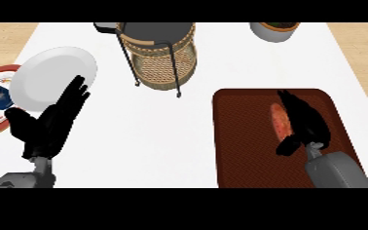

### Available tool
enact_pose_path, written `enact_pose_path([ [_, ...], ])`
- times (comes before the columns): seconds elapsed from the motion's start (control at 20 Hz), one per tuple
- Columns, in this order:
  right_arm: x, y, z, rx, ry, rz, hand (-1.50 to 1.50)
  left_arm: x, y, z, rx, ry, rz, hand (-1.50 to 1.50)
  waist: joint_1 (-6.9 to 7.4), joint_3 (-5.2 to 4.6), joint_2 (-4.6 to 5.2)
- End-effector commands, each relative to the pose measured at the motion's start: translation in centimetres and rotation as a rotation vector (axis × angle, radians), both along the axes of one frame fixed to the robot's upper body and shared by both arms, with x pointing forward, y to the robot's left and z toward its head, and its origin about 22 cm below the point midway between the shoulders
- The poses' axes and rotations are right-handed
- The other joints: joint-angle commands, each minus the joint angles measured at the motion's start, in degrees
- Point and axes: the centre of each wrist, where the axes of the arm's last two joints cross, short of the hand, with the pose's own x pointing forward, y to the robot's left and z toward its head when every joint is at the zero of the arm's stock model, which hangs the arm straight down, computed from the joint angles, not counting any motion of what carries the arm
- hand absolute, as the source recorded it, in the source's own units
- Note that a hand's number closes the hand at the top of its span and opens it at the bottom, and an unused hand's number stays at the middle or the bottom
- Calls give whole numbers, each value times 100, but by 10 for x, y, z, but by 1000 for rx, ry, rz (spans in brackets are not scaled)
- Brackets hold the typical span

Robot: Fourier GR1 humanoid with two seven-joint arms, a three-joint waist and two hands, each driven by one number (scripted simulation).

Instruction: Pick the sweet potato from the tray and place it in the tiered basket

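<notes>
- One sweet potato lies on the brown tray, touching the left side of the right hand, whose fingers are still extended.
- Left of the tray, the left hand rests open, fingers straight.
- Beyond the tray's far left corner, the tiered basket stands on the white counter, a white plate further left.

The broad white counter top carries everything here. A dark brown rectangular tray with rounded corners lies flat on it, directly under the right hand. A woven wicker tiered basket on a thin black wire frame stands farther out, ahead and to the left of that hand. A white round plate lies just ahead of the left hand, touching its fingertips in this view. A grey round pot sits at the far edge, well ahead of the right hand.
</notes>
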Motion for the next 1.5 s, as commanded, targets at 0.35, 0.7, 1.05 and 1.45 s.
enact_pose_path([
  [0.35, -18, 14, -22, -69, 148, 126, 150, 1, -7, 8, 11, 6, -6, 0, -29, -2, -8],
  [0.7, -7, 4, -21, -139, 22, 166, 150, 8, -14, 2, 18, -6, -5, 0, -28, -1, -7],
  [1.05, 40, -37, 6, -187, -143, 151, 150, 3, 0, -12, 11, -10, -1, 0, 19, 0, 9],
  [1.45, 42, -14, 64, 210, -655, 143, 150, -2, 4, -6, 8, -6, 26, 0, -101, 7, -42],
])
